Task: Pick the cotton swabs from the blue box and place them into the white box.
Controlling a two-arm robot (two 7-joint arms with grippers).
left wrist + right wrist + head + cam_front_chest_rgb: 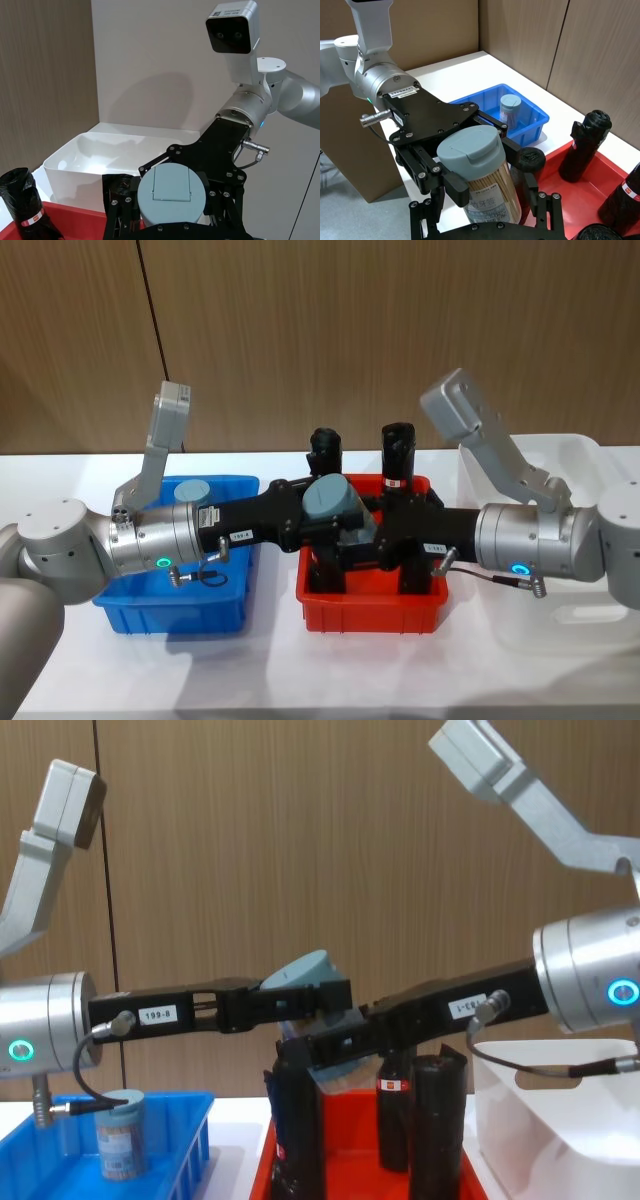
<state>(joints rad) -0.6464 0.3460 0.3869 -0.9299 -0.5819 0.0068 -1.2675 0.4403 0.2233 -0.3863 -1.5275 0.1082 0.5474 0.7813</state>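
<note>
Left pincer (315, 518) clasping cotton swabs (330, 502), grey-blue lid, tan sticks, right pincer (368, 540) unclear

- Bright, even overhead room light; no hard glare.
- Soft shadows on table (270, 670) under blue box (170, 618) and red tray (370, 612).
- White box (560, 635) nearly washes out against table.
- Left wrist view: broad soft shadow on wall (165, 100).
</note>
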